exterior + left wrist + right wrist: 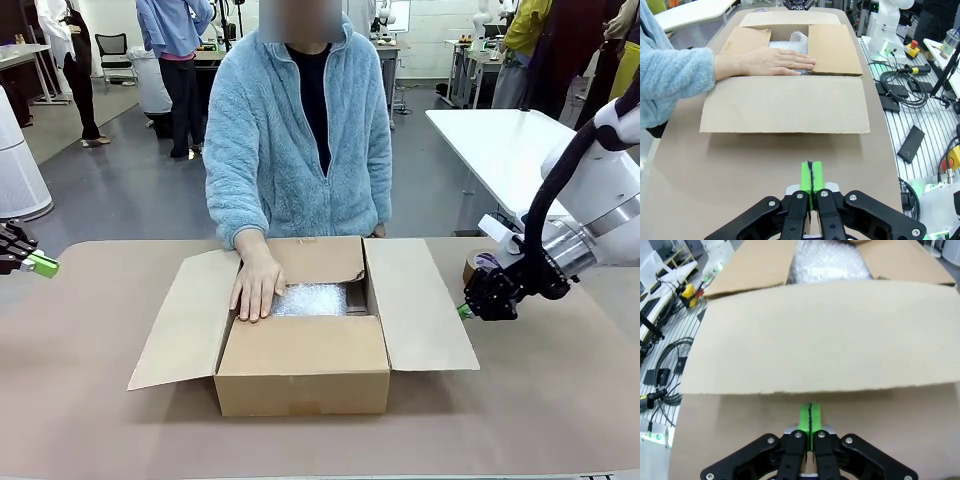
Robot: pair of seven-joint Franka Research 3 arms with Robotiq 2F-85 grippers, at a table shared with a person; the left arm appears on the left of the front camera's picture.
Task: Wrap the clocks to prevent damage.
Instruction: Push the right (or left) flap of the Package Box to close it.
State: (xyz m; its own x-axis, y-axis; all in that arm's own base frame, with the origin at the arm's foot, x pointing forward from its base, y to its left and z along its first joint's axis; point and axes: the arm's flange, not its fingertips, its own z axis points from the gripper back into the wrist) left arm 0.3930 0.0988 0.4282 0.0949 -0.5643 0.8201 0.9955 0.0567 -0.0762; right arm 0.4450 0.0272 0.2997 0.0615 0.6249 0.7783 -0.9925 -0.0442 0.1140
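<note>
While the clocks [312, 299] lie boxed, open table [80, 400] flanks the spread flaps [180, 320].

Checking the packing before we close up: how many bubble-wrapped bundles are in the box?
1. One bubble-wrapped bundle lies inside the cardboard box, by the person's hand; others may be hidden under the folded-in near flap.

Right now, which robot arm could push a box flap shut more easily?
Probably the right arm. The right gripper, shut, sits just beside the right flap. The left gripper, also shut, is way off to the side, far from the left flap.
</note>
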